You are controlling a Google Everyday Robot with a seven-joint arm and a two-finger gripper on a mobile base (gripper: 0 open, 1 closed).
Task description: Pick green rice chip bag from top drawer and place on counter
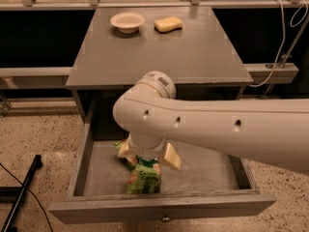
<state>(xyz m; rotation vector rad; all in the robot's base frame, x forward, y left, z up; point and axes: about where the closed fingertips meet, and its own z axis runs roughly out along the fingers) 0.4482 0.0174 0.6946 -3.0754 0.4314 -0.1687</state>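
The green rice chip bag lies on the floor of the open top drawer, left of the middle. My gripper hangs from the big white arm directly over the bag's upper half. Its tan fingers are spread, one on each side of the bag's top. The arm's wrist hides the bag's logo; only the bag's lower part shows. The grey counter lies behind and above the drawer.
A white bowl and a yellow sponge sit at the counter's back edge. The drawer's front panel carries a small knob. A black pole lies on the speckled floor at the left. Cables hang at the right.
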